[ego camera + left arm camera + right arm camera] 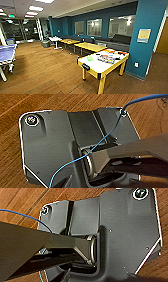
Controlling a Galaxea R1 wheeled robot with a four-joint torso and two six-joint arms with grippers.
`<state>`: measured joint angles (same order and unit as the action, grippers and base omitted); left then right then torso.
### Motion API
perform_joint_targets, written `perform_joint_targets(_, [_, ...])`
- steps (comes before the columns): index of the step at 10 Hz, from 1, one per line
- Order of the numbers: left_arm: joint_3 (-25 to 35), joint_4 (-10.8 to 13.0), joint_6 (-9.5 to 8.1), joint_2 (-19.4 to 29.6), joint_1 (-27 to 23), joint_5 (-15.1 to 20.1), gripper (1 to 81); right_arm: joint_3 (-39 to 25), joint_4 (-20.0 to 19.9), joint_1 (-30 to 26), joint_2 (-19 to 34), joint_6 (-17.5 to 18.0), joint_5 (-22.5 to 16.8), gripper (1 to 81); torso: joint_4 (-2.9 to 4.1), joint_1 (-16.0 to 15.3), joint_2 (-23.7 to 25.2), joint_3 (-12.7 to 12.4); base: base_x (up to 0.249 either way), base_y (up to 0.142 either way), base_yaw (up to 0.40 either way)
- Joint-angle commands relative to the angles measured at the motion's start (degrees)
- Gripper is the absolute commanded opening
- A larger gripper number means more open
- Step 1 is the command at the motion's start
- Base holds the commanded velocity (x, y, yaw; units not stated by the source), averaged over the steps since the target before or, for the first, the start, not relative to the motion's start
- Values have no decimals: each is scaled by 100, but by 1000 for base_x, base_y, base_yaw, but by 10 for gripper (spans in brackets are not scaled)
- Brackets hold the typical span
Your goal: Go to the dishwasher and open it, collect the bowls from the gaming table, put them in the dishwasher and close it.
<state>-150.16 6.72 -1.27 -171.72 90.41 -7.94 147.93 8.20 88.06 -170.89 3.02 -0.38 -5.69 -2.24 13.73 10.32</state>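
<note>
A: Start at the fingers. Spread, narrow, or holding something?

B: I cannot tell for either arm. Both wrist views look down past the robot's own dark plate and jointed bar onto the wooden floor (15, 109), so nothing suggests a load; the arms seem tucked low for driving.

A: And the task's things?

B: In the head view the gaming table (100, 67), white top on yellow legs, stands at about four o'clock from the picture's middle, its far end near the teal pillar (147, 37). The green bowl (89, 58) sits on that top toward the nearer, nine o'clock side, well apart from the heap of colourful clutter (107, 58) at the three o'clock side.

A: Why there?

B: Probably left after use; being clear of the clutter should make it easy to reach.

A: Anything else around?

B: Yellow wooden tables (90, 46) lie beyond at twelve o'clock, and a blue table (7, 53) at nine.
</note>
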Motion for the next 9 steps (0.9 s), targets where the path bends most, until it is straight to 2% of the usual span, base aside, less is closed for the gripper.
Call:
perform_joint_targets(1, [13,84,39,23,-255,240,811,-20,50,-337,-9,-12,-270,811,0,0,0,0,166,75,0])
perform_joint_targets(9, [13,84,39,-3,-264,240,811,15,41,-364,-9,-12,-270,811,0,0,0,0,167,74,0])
